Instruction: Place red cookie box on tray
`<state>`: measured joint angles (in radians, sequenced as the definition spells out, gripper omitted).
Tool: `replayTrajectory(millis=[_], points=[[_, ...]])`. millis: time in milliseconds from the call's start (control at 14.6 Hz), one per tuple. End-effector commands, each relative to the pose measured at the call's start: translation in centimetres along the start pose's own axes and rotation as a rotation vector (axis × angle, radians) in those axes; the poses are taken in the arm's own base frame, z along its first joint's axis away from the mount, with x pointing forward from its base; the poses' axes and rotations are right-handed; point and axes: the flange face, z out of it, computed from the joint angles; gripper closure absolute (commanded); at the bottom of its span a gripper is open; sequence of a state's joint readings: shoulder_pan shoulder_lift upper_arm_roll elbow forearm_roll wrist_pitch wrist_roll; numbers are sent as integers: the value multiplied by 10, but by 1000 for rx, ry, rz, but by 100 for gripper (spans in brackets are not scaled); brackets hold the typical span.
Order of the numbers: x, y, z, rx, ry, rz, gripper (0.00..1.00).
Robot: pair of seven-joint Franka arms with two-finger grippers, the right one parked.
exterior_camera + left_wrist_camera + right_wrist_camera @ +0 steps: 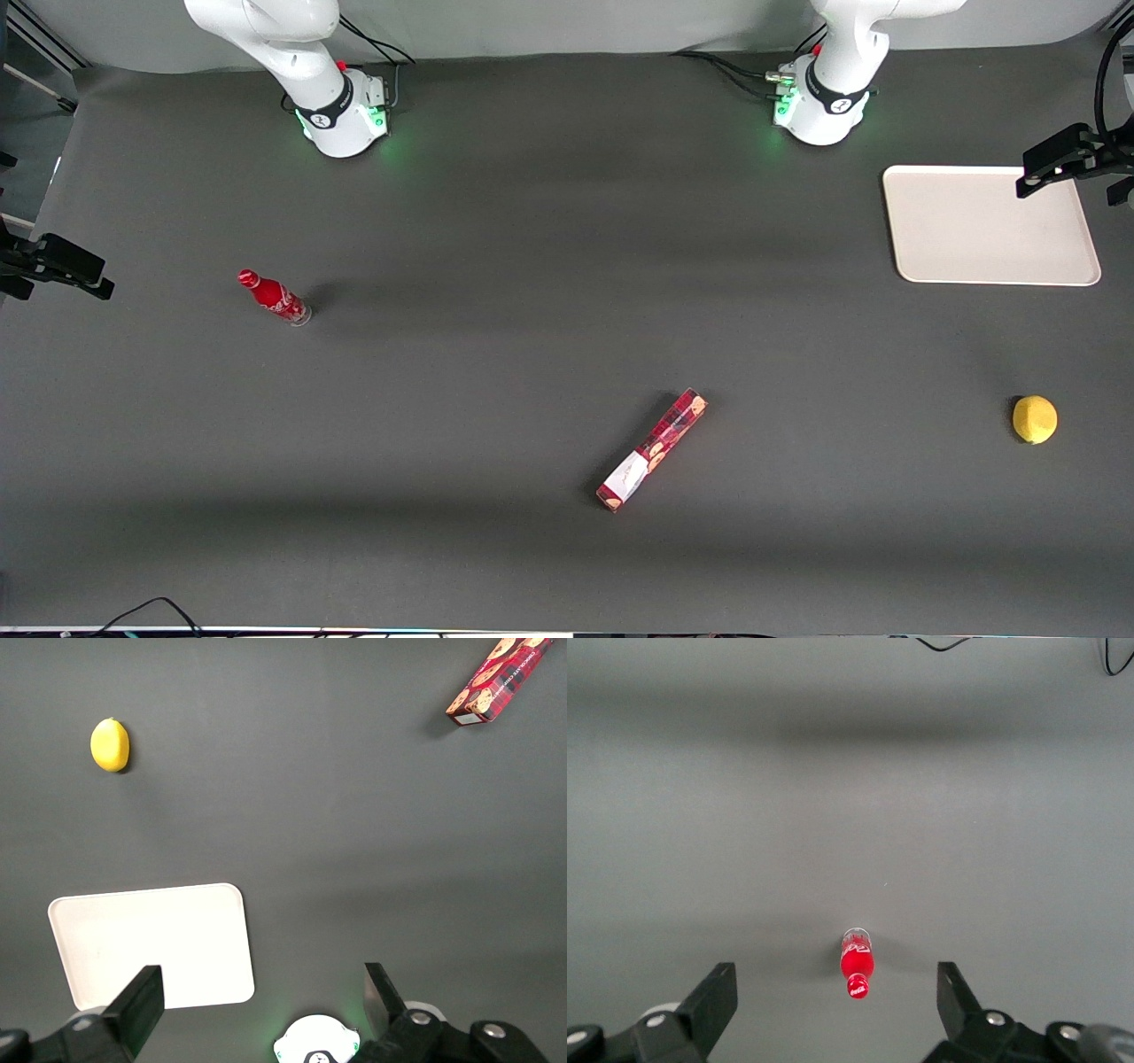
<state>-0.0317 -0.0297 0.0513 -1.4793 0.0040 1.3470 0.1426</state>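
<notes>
A dark grey matte table (496,372) fills nearly the whole scene, crossed by soft, broad shadow bands. A pale grey wall (567,27) runs along its edge by the arm bases, and green light glows there.

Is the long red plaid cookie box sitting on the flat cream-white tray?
No, the long red plaid cookie box lies on the dark table, apart from the flat cream-white tray, and the open pincer hovers high over the tray's edge.
</notes>
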Motion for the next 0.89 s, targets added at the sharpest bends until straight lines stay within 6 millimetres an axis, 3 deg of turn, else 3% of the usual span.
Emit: replayTrajectory(millis=[0,412,481,618,824], points=[[-3,3,-5,12,-12,-4,0],[-1,8,-14,-3,16,-63,0],[0,18,-19,-7,30,-77,0],[10,96,-12,0,26,38,0],[42,195,31,-15,14,96,0]])
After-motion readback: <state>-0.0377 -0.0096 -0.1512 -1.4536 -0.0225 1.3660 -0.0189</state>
